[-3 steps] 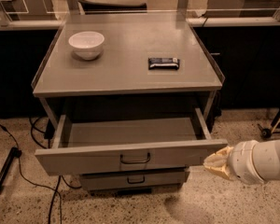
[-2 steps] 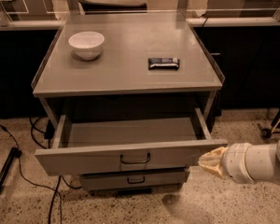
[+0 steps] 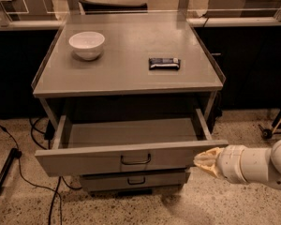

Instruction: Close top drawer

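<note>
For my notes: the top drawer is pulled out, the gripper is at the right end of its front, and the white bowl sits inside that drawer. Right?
No. The camera view shows the white bowl on the cabinet top, not inside the top drawer. The gripper is at the right end of its pulled-out front.

Top drawer point(image 3: 84, 161) — grey metal, wide and shallow, directly under the counter point(image 3: 126, 76). I see it standing open, drawn well out toward me, front panel flat and level. Its grey floor and both side walls are in view. A small dark loop handle point(image 3: 136, 160) sits at panel centre. Hand point(image 3: 204, 159) — low right, at the panel's right end, apparently touching its face.
</note>
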Robot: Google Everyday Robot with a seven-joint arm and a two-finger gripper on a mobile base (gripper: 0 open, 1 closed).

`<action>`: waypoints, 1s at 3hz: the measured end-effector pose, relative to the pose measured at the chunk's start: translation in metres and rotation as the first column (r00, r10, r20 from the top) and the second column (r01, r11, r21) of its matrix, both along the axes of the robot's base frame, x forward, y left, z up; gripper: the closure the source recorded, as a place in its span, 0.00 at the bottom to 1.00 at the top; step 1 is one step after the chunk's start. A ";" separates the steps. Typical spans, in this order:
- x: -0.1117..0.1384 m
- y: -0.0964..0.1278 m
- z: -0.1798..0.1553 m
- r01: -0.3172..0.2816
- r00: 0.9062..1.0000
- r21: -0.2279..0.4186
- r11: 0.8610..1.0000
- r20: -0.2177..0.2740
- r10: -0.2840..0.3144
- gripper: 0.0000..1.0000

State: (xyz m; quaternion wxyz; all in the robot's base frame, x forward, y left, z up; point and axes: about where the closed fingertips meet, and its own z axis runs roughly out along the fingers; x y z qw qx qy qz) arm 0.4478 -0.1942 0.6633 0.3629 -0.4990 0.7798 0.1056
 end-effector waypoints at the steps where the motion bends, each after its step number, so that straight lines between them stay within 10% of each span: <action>1: 0.003 0.003 -0.009 -0.012 1.000 -0.030 0.999 0.025 0.013 1.00; 3: 0.037 0.019 -0.040 -0.075 0.978 -0.108 0.991 0.184 0.094 1.00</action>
